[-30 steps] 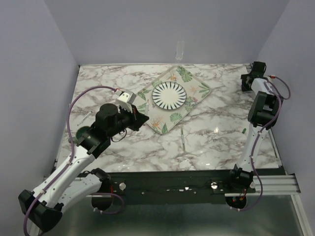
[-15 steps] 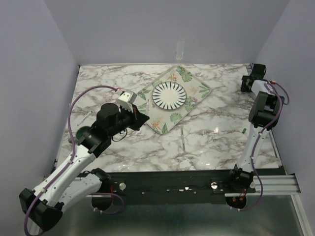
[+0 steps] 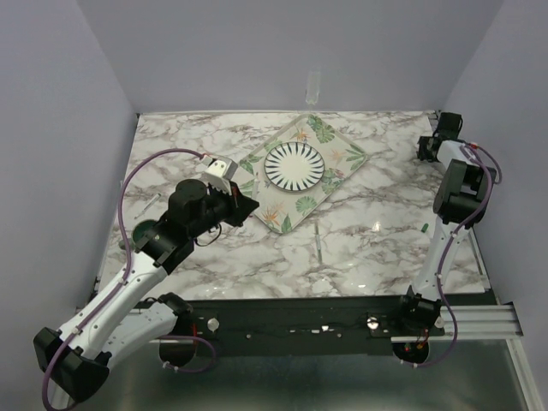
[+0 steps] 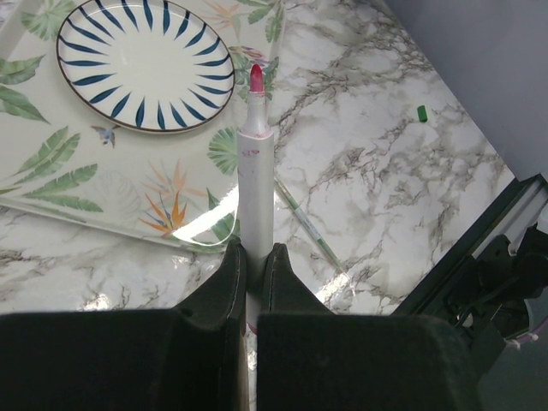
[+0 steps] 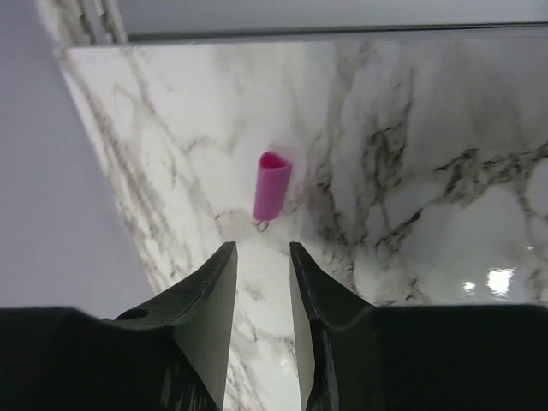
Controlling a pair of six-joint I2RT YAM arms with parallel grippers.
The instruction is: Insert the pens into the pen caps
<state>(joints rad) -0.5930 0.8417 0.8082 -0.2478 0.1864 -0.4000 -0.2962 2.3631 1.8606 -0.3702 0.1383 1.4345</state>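
My left gripper (image 4: 254,250) is shut on a white pen (image 4: 256,171) whose pink tip points out past the fingers, over the near edge of the leaf-pattern tray (image 4: 51,184). From above, that gripper (image 3: 244,204) sits at the tray's left corner. A pink pen cap (image 5: 271,185) lies on the marble near the back right corner, its open end facing away. My right gripper (image 5: 262,248) hangs open just short of the cap, nothing between its fingers. In the top view the right gripper (image 3: 431,141) is by the right wall and hides the cap.
A striped plate (image 3: 294,165) rests on the tray (image 3: 342,167). A thin green pen (image 3: 318,241) lies on the marble in front of the tray. A small green cap (image 3: 425,226) lies by the right arm. The side wall stands close to the pink cap.
The right gripper has shifted slightly away from the back right corner. The left arm with the pen has barely moved.
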